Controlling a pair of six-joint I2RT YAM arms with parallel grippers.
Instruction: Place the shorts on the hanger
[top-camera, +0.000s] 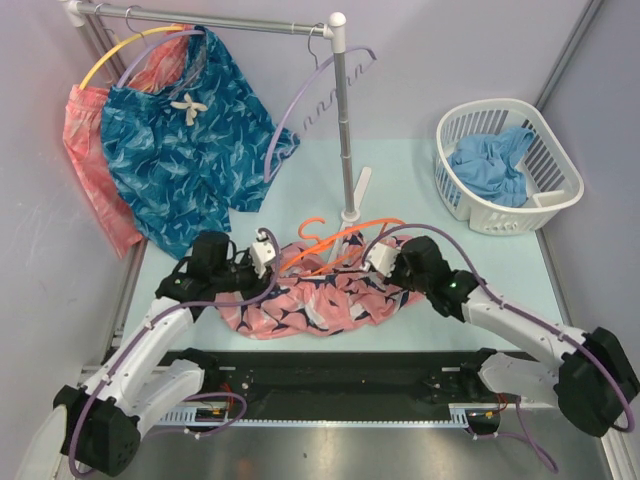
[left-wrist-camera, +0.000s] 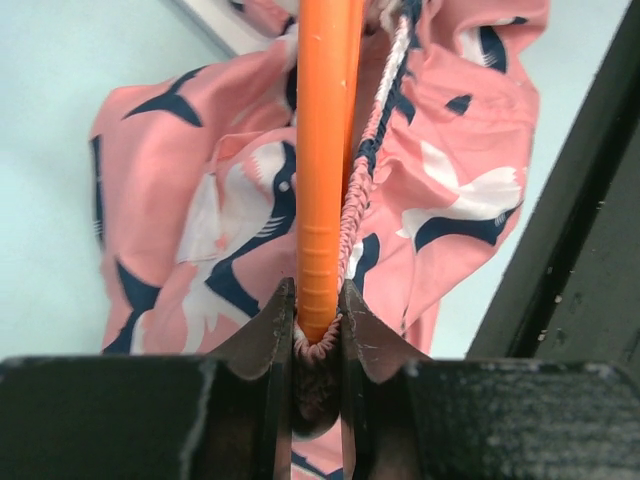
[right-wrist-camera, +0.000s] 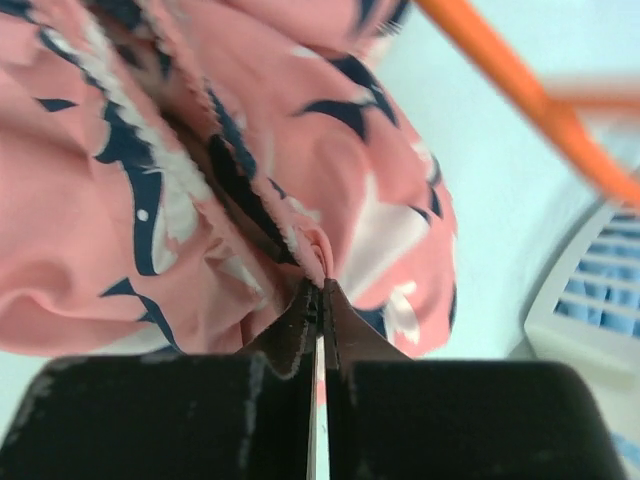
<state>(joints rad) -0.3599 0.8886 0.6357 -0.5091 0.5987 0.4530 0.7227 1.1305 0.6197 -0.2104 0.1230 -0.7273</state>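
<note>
My left arm (top-camera: 150, 345) reaches forward from its base, wrist turned inward toward the right. Its gripper (left-wrist-camera: 318, 312) is clamped on the hanger (left-wrist-camera: 325, 150), with a bit of the shorts (left-wrist-camera: 230, 200) caught between the fingers. My right arm (top-camera: 510, 325) stretches low toward the left; its gripper (right-wrist-camera: 320, 298) is pinched nearly flat on a fold of the shorts.

No legible writing

No lettering, number, brand or sign can be read in the overhead view or either wrist view. The print on the shorts (top-camera: 320, 300) is only a pattern of dark navy and white shapes.
</note>
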